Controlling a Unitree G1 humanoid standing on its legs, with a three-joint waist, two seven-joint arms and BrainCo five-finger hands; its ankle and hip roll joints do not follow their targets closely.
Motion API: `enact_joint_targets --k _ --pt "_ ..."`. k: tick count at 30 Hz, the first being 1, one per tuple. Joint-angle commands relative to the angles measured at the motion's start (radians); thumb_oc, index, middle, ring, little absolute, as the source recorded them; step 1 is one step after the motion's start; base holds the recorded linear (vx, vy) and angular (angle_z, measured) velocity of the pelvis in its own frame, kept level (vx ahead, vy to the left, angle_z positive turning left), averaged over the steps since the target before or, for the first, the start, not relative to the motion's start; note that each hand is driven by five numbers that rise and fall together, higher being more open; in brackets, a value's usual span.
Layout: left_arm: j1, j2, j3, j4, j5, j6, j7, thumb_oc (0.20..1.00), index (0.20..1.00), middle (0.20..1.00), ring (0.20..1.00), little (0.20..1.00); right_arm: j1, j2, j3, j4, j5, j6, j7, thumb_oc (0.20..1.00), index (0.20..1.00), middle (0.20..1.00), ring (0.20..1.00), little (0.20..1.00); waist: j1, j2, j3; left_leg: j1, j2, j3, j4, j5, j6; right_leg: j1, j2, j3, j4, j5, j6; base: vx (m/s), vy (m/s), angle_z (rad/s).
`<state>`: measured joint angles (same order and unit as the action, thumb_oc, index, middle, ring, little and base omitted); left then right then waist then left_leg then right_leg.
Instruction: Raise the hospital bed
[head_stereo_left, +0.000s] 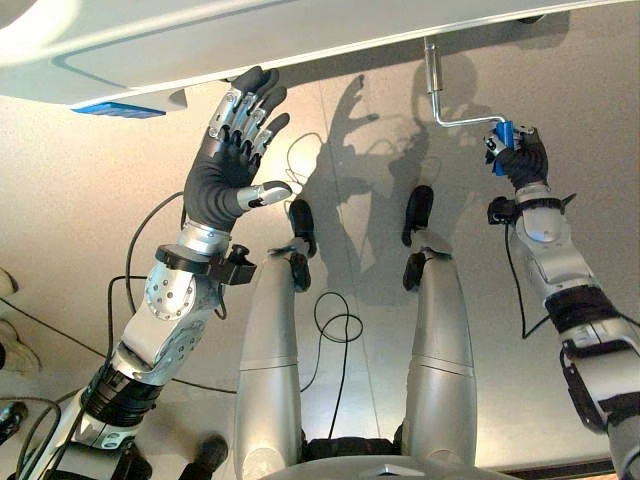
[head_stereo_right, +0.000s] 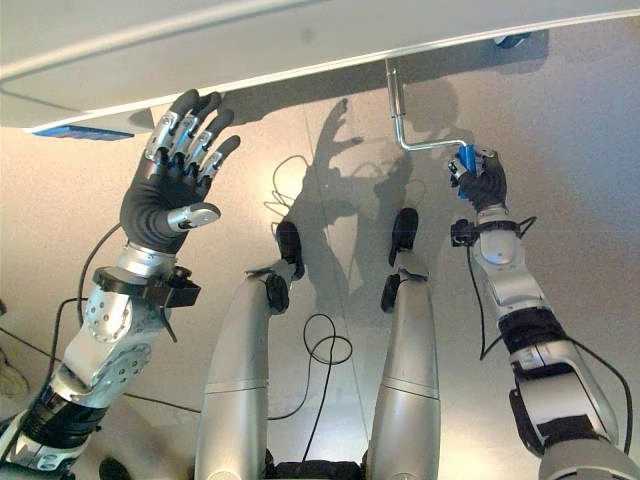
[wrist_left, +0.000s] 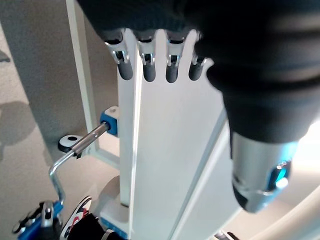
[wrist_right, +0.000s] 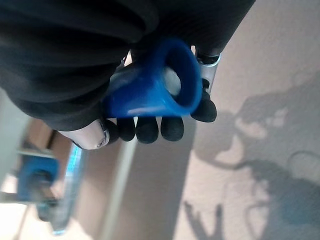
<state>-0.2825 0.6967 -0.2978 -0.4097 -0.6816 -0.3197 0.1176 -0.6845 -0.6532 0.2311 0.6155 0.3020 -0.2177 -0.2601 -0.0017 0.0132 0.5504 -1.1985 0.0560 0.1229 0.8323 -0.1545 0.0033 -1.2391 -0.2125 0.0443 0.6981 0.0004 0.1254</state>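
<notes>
The blue crank handle (head_stereo_left: 502, 134) is clasped by the right robot hand (head_stereo_left: 524, 158). The left robot hand (head_stereo_left: 232, 160) is spread against the hospital bed's footboard (head_stereo_left: 300, 35). No legible writing is seen.

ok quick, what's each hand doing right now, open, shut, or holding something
Left hand: open, fingers straight, up by the bed's footboard, holding nothing.
Right hand: shut on the blue crank handle.

A pale beige floor (head_stereo_left: 60, 180) lies below, with a person's shoes (head_stereo_left: 8, 300) at its edge.
</notes>
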Motion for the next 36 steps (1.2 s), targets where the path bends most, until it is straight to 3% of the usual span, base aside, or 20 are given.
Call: enact_joint_targets --k 1,7,15,25,36 --pt "-0.002 -0.032 0.001 -0.075 0.014 -0.066 -0.020 1.000 1.000 1.000 1.000 1.000 -0.030 -0.114 -0.006 0.038 -0.042 0.007 -0.055 0.200 0.200 0.200 0.200 0.200 0.015 0.034 -0.030 -0.017 -0.049 -0.067 -0.180 0.181 -0.068 0.019 0.021 -0.105 0.066 0.002 -0.022 0.00 0.000 0.00" --pt "-0.031 -0.044 -0.035 -0.073 0.008 -0.066 -0.011 1.000 1.000 1.000 1.000 1.000 -0.174 -0.071 0.096 0.350 -0.076 0.051 -0.045 0.200 0.200 0.200 0.200 0.200 0.035 0.054 -0.030 -0.026 -0.051 -0.069 -0.176 0.185 -0.068 0.012 0.019 -0.111 0.073 0.001 -0.023 0.00 0.000 0.00" --pt "-0.061 -0.079 -0.070 -0.063 0.003 -0.055 0.007 1.000 1.000 1.000 1.000 1.000 -0.263 0.016 0.175 0.569 -0.079 0.085 -0.006 0.200 0.200 0.200 0.200 0.200 0.054 0.071 -0.030 -0.042 -0.054 -0.072 -0.153 0.183 -0.067 -0.004 0.017 -0.111 0.098 -0.003 -0.025 0.00 0.000 0.00" --pt "-0.088 -0.112 -0.085 -0.046 0.007 -0.046 0.024 1.000 1.000 1.000 1.000 1.000 -0.269 0.108 0.242 0.645 -0.149 0.121 0.029 0.200 0.200 0.200 0.200 0.200 0.066 0.089 -0.030 -0.053 -0.059 -0.072 -0.145 0.184 -0.067 -0.017 0.011 -0.113 0.113 -0.007 -0.025 0.00 0.001 0.00" --pt "-0.094 -0.140 -0.077 -0.040 0.017 -0.038 0.046 1.000 1.000 1.000 1.000 1.000 -0.252 0.215 0.292 0.565 -0.189 0.122 0.051 0.200 0.200 0.200 0.200 0.200 0.068 0.090 -0.030 -0.066 -0.064 -0.067 -0.123 0.182 -0.065 -0.031 0.009 -0.111 0.131 -0.003 -0.026 0.00 0.001 0.00"
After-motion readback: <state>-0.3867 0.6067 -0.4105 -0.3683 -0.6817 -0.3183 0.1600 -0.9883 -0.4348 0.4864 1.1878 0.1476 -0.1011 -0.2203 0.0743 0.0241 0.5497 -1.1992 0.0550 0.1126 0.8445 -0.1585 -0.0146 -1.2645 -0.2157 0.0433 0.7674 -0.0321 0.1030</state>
